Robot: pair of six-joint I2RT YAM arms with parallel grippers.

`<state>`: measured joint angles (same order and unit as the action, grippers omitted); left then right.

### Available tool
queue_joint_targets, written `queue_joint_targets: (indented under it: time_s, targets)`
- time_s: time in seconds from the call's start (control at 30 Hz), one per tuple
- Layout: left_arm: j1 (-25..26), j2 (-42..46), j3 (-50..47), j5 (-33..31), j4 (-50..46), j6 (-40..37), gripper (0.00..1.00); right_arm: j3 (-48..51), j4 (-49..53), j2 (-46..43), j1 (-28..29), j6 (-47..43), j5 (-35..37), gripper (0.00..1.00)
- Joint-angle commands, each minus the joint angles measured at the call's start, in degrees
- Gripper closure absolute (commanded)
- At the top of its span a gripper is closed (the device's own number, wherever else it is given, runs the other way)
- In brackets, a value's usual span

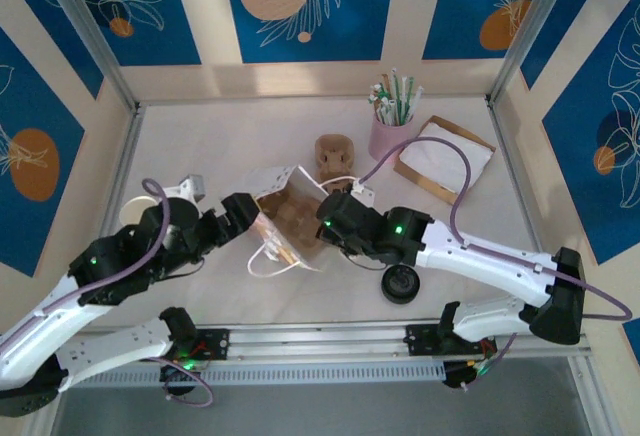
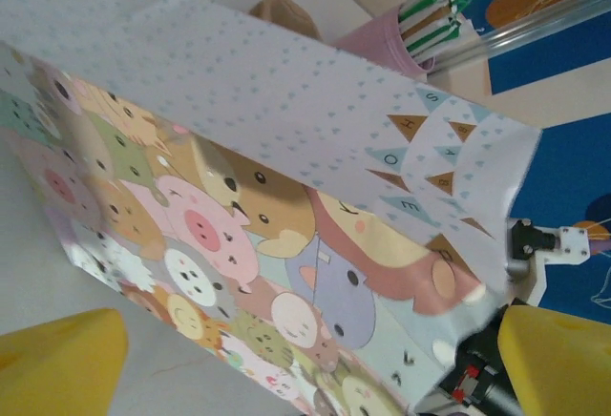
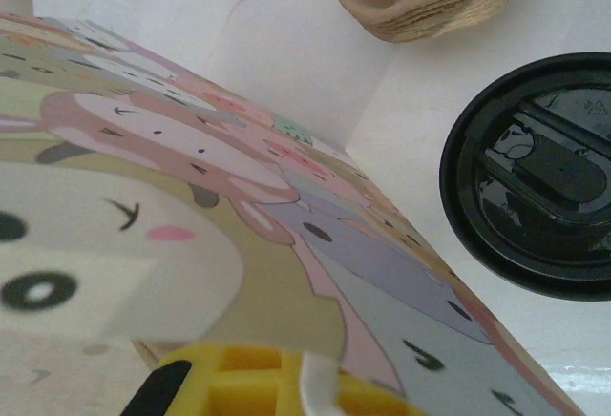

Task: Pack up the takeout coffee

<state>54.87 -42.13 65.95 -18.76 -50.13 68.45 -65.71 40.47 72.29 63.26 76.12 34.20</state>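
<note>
- Although packing it was your whole job, the takeout coffee (image 1: 400, 283) stood on the table (image 1: 200, 146) at the lower centre-right of the overhead frame. Its black lid was on, and it sat just under your right forearm, outside the bag.
- A little farther in, at mid-frame, the printed paper bag (image 1: 290, 218) sat between your two claws, its brown inside showing from above.
- Your right claw (image 1: 330, 221) was clenched at the bag's right edge, seemingly pinching the paper there.
- Your left claw (image 1: 243, 214) stood released at the bag's left side, fingers wide apart and gripping nothing.
- Beyond them, the pulp cup carrier (image 1: 335, 154), the pink cup of straws (image 1: 388, 134) and the napkins (image 1: 445, 156) sat toward the upper right, apart from both claws.
- By my reading you had the bag readied and no more. Grasping the coffee, carrying it to the mouth and setting it upright inside were all left to do.
</note>
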Motion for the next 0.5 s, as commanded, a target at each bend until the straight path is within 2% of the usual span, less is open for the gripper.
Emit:
queue_joint_targets:
  time_s: [0.0, 0.17, 0.23, 0.33, 0.47]
  targets:
    - [-0.5, 1.5, 4.6, -5.0, -7.7, -4.0, 0.00, -2.7, 3.5, 0.4, -1.2, -0.4, -1.8, 1.00]
    - [-0.6, 2.3, 9.6, -15.8, -17.5, -7.4, 0.00, -6.0, 6.0, 0.4, -2.3, -3.2, -2.9, 1.00]
    - [-0.6, 2.6, 9.8, -19.3, -18.4, -9.2, 0.00, -7.0, 5.6, 0.6, -2.9, -4.5, -4.7, 1.00]
    - [-0.6, 1.8, 10.6, -22.6, -19.6, -10.9, 0.00, -9.2, 5.4, 1.6, -3.2, -6.0, -6.9, 1.00]
    - [-0.9, 0.2, 11.1, -23.6, -19.1, -13.3, 0.00, -14.7, 9.5, 4.1, -2.8, -6.8, -7.6, 1.00]
